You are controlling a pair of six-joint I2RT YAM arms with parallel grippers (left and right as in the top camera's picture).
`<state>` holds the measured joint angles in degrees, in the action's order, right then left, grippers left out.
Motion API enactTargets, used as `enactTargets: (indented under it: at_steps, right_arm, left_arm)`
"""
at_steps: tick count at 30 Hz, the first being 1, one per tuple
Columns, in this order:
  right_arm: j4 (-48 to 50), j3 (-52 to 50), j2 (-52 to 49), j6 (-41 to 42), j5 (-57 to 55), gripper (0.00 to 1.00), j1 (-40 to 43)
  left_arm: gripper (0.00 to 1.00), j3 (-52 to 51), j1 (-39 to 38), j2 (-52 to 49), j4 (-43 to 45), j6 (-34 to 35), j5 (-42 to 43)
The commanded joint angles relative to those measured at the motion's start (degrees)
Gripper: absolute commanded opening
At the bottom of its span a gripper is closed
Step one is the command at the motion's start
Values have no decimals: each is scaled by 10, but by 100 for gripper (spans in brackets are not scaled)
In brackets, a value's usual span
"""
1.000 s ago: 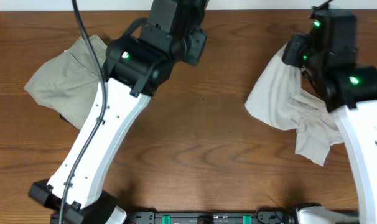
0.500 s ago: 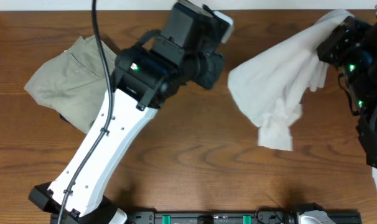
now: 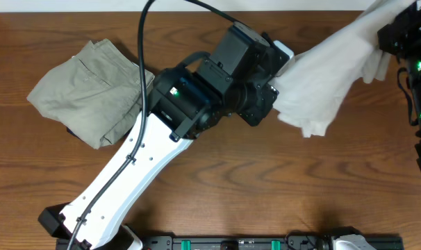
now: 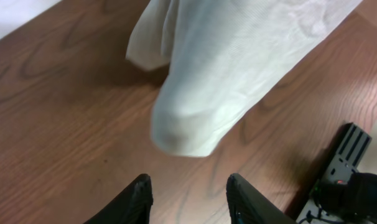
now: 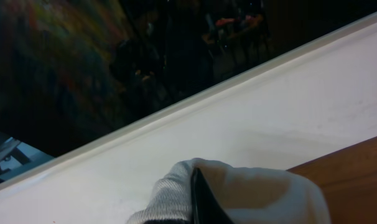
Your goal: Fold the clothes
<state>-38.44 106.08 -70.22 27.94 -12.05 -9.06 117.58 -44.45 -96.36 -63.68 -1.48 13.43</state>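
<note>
The pale off-white T-shirt (image 3: 328,73) hangs stretched in the air at the back right, and its lower hem (image 4: 201,118) dangles over the wood in the left wrist view. My right gripper (image 3: 394,31) is shut on its upper end, where fabric (image 5: 238,193) wraps the dark finger. My left gripper (image 4: 188,193) is open just below the hanging hem, with nothing between its fingers (image 4: 142,196). From above, the left arm's head (image 3: 249,76) reaches to the shirt's left edge.
Khaki-olive trousers (image 3: 89,87) lie crumpled at the back left of the wooden table (image 3: 217,187). A white wall edge (image 5: 176,149) runs behind the table. A black base rail (image 3: 238,243) sits at the front edge.
The right gripper has lifted the shirt up and to the back right, off the table. The left arm has swung right toward the shirt, and its jaws have widened.
</note>
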Motion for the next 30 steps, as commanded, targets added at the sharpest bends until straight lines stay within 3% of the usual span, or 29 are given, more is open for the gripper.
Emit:
enactTargets:
  at_steps: [1, 8, 18, 30]
  right_arm:
    - [3, 23, 6, 14, -7, 1, 2]
    - [-4, 42, 6, 14, -6, 1, 2]
    - [-17, 43, 6, 14, 5, 1, 0]
    - [-46, 43, 6, 6, -22, 1, 0]
  left_arm:
    - [45, -23, -3, -1, 3, 3, 7]
    - [51, -59, -9, -24, 35, 22, 82]
    - [52, -71, -41, -62, 88, 22, 83]
    - [51, -71, -52, -47, 86, 18, 82]
